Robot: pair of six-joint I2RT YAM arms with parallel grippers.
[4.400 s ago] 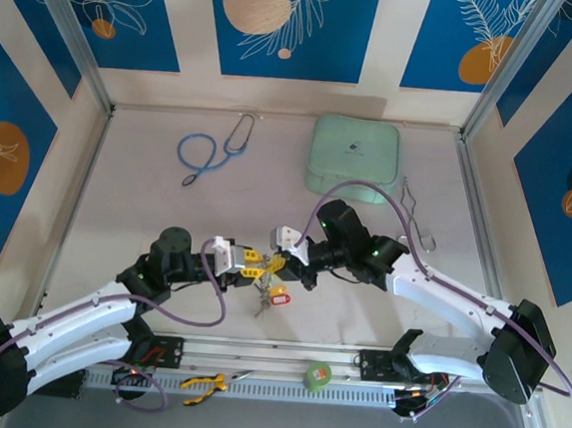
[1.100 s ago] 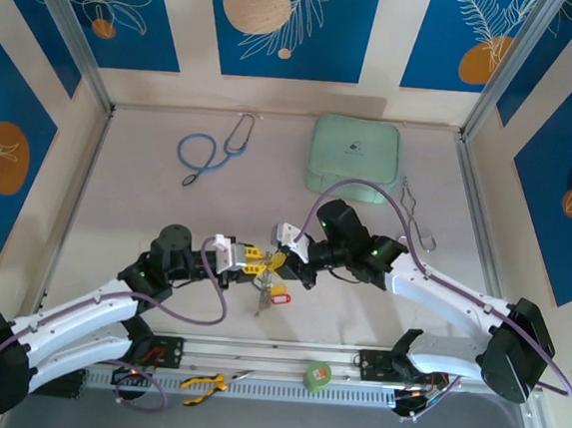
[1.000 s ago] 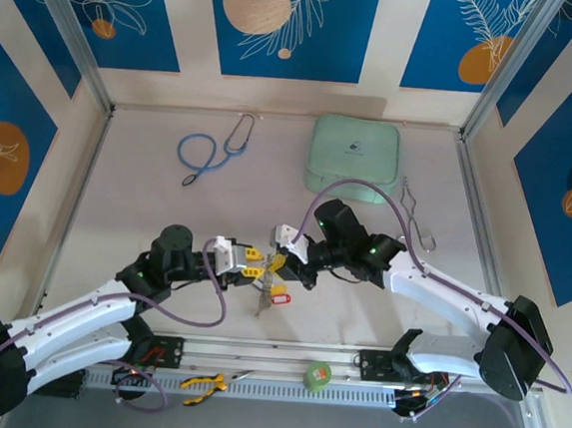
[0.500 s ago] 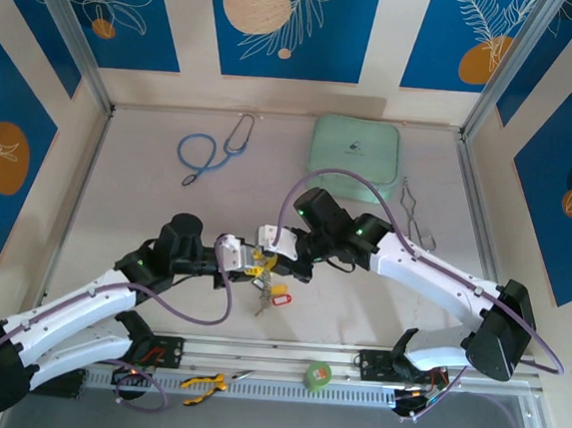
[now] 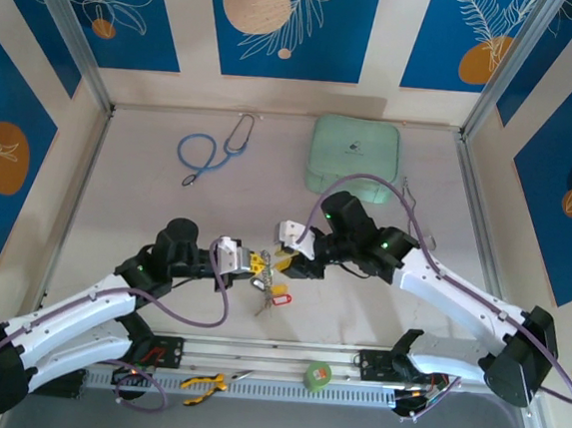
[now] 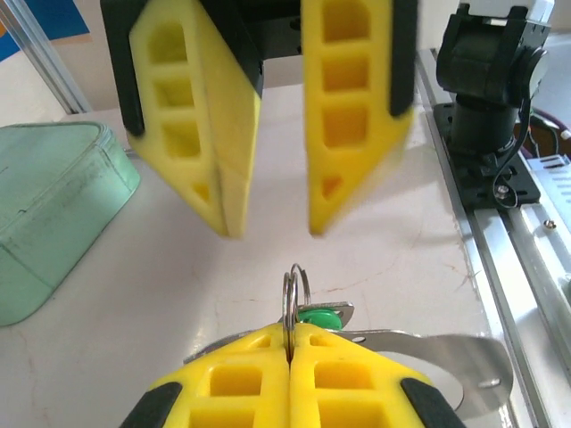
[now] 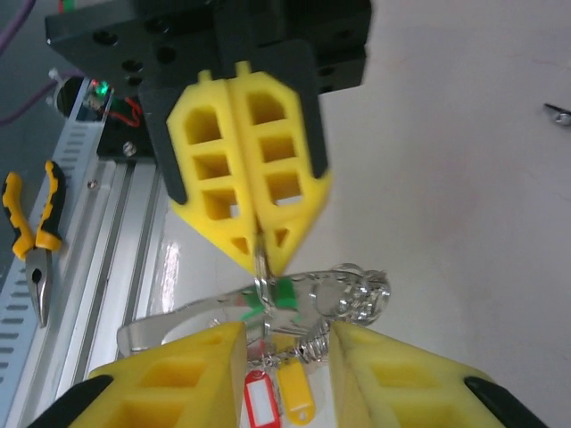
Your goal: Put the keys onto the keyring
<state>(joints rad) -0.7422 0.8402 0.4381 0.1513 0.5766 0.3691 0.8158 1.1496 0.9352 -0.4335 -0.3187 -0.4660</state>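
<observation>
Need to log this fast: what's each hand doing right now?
Left hand: closed, pinching the thin metal ring.
Right hand: open, gripping nothing.

Toward the middle of the surface, the 2 arms meet tip to tip. The left gripper (image 5: pixel 256 262) has its yellow fingers pressed together, and the right gripper (image 5: pixel 284 264) is just beside it. The keyring (image 5: pixel 259 278) and keys (image 5: pixel 277 296), 1 red-tagged, show on their near side. A blue stethoscope (image 5: pixel 203 153) lies toward the far left corner, and a green case (image 5: pixel 354 157) sits at the far edge.
</observation>
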